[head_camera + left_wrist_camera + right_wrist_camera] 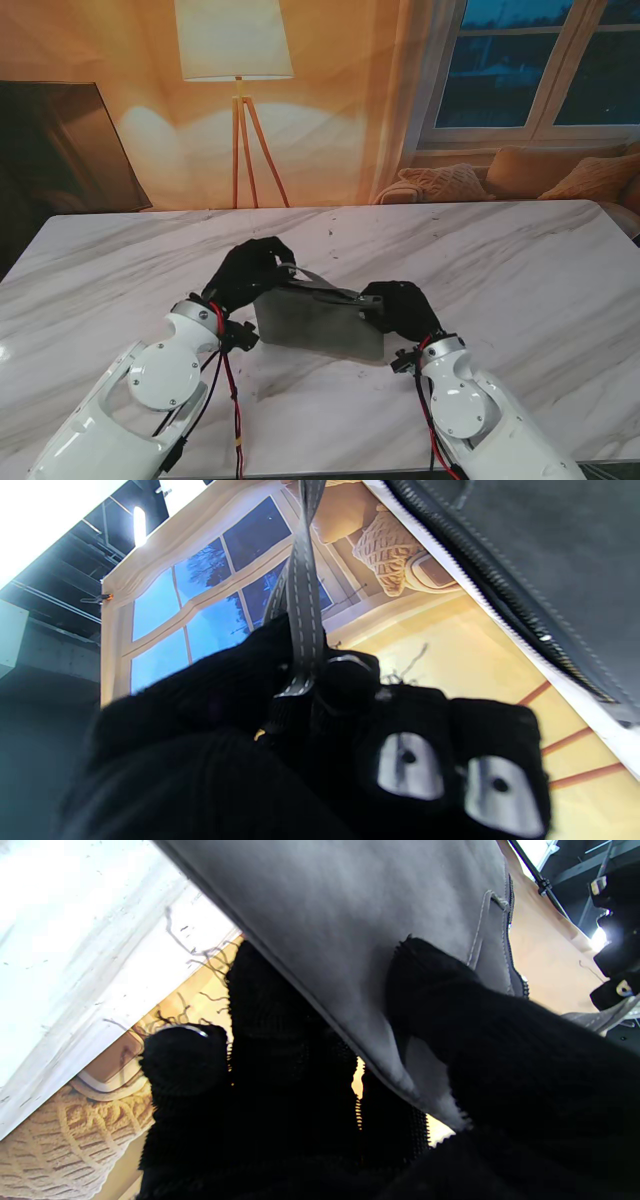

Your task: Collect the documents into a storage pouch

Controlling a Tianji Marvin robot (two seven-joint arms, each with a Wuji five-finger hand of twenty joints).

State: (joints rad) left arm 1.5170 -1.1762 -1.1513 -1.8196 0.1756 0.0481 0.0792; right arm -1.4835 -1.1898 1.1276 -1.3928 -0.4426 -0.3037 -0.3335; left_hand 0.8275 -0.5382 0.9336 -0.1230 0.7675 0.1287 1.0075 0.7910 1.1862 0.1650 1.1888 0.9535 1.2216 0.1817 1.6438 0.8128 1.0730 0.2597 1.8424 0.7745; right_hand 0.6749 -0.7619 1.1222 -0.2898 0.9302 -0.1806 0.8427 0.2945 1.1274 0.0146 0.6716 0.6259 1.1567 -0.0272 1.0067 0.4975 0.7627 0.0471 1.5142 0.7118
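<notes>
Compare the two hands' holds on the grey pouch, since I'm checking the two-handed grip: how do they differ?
The left hand pinches the pouch's strap at the far left corner; the right hand clamps the pouch's right edge, thumb across the fabric. The left hand sits farther from me than the right. Both wear black gloves and are shut on it.

A staged living room: a printed backdrop (330,120) shows a floor lamp (237,60), window (540,65) and cushioned sofa (520,175) behind a marble worktop (520,280).
</notes>
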